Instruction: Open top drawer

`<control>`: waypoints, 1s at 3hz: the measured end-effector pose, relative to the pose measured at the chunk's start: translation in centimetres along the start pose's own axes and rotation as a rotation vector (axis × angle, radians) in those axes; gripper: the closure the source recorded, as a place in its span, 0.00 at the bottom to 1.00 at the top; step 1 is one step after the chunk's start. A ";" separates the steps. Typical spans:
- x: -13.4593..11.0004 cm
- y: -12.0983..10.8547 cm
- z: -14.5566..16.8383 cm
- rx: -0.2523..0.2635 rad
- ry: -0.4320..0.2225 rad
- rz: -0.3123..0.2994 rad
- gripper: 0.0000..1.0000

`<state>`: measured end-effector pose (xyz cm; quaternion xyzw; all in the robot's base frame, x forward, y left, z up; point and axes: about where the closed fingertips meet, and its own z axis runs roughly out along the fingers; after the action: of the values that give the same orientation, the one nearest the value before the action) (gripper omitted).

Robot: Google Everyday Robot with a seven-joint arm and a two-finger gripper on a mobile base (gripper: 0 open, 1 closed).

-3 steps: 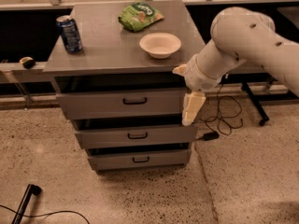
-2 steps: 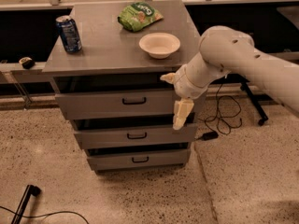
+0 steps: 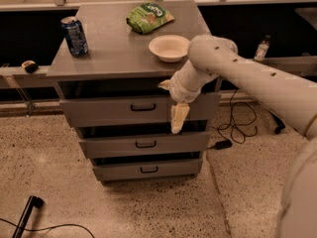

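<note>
The top drawer [image 3: 109, 110] is the tallest grey front under the cabinet top, closed, with a small black handle [image 3: 143, 107] near its middle. My gripper [image 3: 178, 119] hangs from the white arm in front of the drawer's right part, pointing down, to the right of the handle and apart from it. Its cream fingers [image 3: 179, 117] reach down to the drawer's lower edge.
Two shorter grey drawers [image 3: 143, 144] [image 3: 147, 169] sit below. On the cabinet top [image 3: 111, 53] stand a blue can [image 3: 75, 35], a green chip bag [image 3: 148, 17] and a white bowl [image 3: 169, 48]. Cables [image 3: 233, 128] lie on the floor at right; a black object [image 3: 27, 214] lies front left.
My arm and gripper have moved left across the top drawer front, closer to its handle. The drawers have not moved.
</note>
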<state>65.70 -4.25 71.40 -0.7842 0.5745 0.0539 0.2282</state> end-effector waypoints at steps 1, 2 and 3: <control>1.1 -1.5 2.5 -0.023 0.047 0.025 0.00; 1.8 -2.0 3.8 -0.034 0.098 0.041 0.06; 2.7 -1.3 3.9 -0.050 0.147 0.066 0.17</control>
<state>68.47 -4.65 67.35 -0.7721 0.6138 0.0181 0.1640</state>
